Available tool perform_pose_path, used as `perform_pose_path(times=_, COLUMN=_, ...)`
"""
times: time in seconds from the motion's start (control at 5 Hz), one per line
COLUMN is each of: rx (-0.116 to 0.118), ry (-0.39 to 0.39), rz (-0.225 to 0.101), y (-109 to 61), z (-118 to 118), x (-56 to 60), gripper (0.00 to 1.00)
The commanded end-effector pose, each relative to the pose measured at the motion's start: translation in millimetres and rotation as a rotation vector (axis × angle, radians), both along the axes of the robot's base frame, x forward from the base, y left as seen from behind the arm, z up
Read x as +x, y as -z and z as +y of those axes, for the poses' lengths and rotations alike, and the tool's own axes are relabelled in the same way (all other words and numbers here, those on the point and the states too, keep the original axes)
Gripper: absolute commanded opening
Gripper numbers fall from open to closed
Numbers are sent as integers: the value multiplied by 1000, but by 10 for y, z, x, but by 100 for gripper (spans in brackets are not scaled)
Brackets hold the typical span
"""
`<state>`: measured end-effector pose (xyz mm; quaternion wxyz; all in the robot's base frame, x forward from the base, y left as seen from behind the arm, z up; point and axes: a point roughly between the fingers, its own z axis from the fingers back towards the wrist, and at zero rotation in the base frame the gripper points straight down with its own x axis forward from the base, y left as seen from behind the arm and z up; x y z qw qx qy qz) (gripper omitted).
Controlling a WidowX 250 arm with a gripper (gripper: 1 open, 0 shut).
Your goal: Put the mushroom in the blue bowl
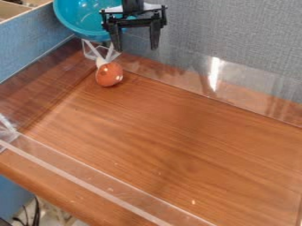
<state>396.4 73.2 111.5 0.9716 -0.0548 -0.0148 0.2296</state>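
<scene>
Mushroom: target item, located on the table near its upper-left corner in the camera view. The rounded orange-red cap faces the lower right of the picture. A pale part adjoins the cap on its upper-left side; if this is the stem, the long axis slants from upper left to lower right. Pale strips cross the same area, so the exact end of the stem cannot be told.

Position relative to the fingers: the mushroom lies below and to the left of them in the picture, nearer the left-hand finger of the pair. The fingers point downward, stand wide apart and have nothing between them. No contact with the mushroom is visible. Their height above the table cannot be told from this single view.

Blue bowl: located at the top left of the picture, above the mushroom and partly cut off by the frame. In the view, the left-hand finger overlaps its edge; contact cannot be confirmed.

Next move, as judged: shift the fingers toward the lower left of the picture, align them across the mushroom, then lower. Caution: the pale strips may obstruct a grasp at the stem; the cap appears the safer grip.

Markings: no brand, label or writing is readable.
</scene>
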Motion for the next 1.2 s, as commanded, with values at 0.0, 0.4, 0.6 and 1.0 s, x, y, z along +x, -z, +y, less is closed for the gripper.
perform_pose_path(times=0.0, rx=23, ry=-2, rz=-114, y=-478, z=8, x=-23, gripper=100)
perform_pose_path(times=0.4, rx=24, ry=-12, rz=-125, y=-509, z=19, x=-7, gripper=100)
perform_pose_path(times=0.6, rx=24, ry=-24, rz=-126, y=-482, z=39, x=20, gripper=100)
perform_pose_path(times=1.0, rx=23, ry=-44, rz=-125, y=-426, z=72, x=67, gripper=100)
